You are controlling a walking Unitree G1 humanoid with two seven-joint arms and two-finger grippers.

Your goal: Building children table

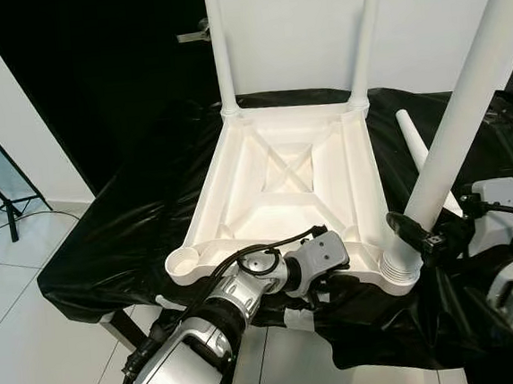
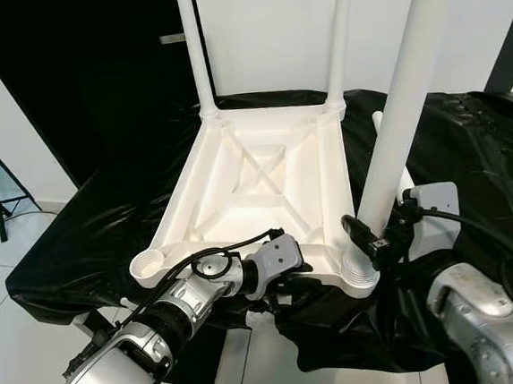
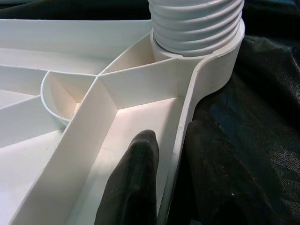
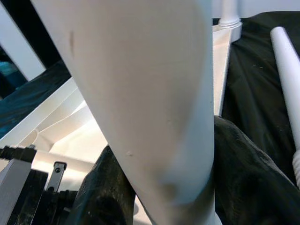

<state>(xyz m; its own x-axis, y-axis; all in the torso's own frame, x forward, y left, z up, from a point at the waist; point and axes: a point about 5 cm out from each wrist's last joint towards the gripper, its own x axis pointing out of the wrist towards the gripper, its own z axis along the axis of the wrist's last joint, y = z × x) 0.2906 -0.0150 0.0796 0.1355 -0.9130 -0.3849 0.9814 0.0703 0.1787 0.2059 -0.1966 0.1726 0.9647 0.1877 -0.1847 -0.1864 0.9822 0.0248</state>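
A white plastic table top (image 1: 267, 213) lies upside down on a black cloth. Two white legs (image 1: 220, 51) (image 1: 364, 39) stand upright in its far corners. A third leg (image 1: 464, 102) leans in the near right corner socket, its threaded end (image 3: 197, 23) seated there. My right gripper (image 1: 413, 232) is shut on this leg low down, one black finger (image 4: 103, 192) on each side. My left gripper (image 1: 332, 280) is shut on the table's near rim (image 3: 187, 122), one finger (image 3: 133, 187) inside it. The near left socket (image 1: 185, 263) holds nothing. A loose leg (image 1: 414, 142) lies to the right.
The black cloth (image 1: 125, 230) covers a low surface whose front edge drops to white floor tiles (image 1: 37, 355). A tripod stand (image 1: 6, 209) is on the floor at the left. Behind are a dark doorway with a handle (image 1: 196, 34) and a white wall.
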